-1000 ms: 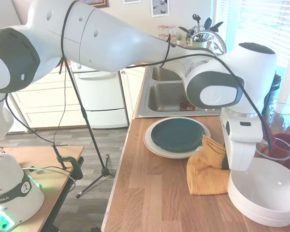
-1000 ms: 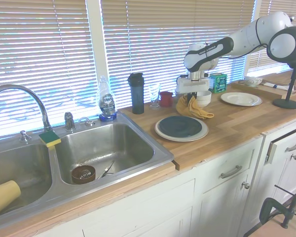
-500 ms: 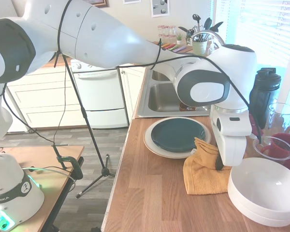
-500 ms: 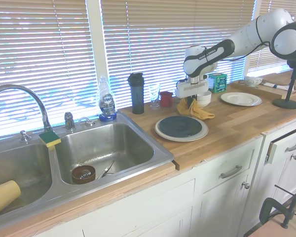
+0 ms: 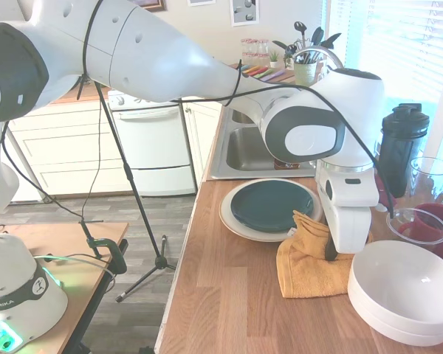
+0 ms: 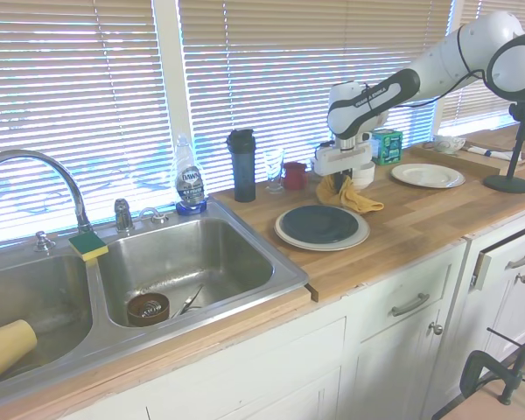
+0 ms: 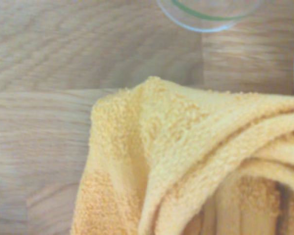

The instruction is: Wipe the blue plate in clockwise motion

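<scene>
In the first exterior view, the round, glossy blue plate (image 5: 272, 205) lies on a larger cream plate (image 5: 236, 221) on the wooden counter (image 5: 229, 295), just before the steel sink (image 5: 255, 147). To the right, a soft orange towel (image 5: 306, 262) lies crumpled, its edge touching the cream rim. The gripper (image 5: 331, 251) pinches a raised fold of this towel. A smooth white bowl (image 5: 406, 291) stands beside it.

In the second exterior view, the blue plate (image 6: 318, 222) lies in the middle of the counter, and the towel (image 6: 354, 194) hangs from the gripper (image 6: 339, 182) behind it.

In the wrist view, the towel (image 7: 186, 161) shows a thick looped terry texture over the wood grain; a clear glass rim (image 7: 206, 14) is near.
</scene>
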`<state>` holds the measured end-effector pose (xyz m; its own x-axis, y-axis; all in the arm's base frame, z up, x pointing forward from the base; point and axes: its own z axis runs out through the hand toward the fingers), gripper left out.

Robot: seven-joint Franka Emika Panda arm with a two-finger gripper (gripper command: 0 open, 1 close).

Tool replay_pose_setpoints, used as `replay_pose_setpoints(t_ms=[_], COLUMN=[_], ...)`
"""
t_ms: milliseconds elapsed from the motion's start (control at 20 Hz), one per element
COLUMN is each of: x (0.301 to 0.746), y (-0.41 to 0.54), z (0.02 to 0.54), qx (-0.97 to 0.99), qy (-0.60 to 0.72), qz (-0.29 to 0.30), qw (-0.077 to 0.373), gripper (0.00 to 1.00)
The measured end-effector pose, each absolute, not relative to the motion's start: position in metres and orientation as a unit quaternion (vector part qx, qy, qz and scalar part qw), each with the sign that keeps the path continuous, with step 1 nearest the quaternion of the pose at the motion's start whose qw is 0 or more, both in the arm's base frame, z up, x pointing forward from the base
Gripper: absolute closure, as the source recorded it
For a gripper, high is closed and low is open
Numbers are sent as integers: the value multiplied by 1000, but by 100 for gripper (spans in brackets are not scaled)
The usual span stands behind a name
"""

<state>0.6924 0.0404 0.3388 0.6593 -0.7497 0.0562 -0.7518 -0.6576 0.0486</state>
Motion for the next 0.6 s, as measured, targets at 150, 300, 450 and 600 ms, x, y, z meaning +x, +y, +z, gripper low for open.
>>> replay_pose_setpoints(t_ms=[150, 300, 450, 600], x=[690, 688, 681, 671], y=[39, 40, 46, 57], z=[340, 342, 351, 371], qx=[910, 910, 912, 915], qy=[-413, -412, -408, -401], qz=[16, 15, 15, 20], qw=[35, 35, 35, 29], gripper=[0, 0, 0, 0])
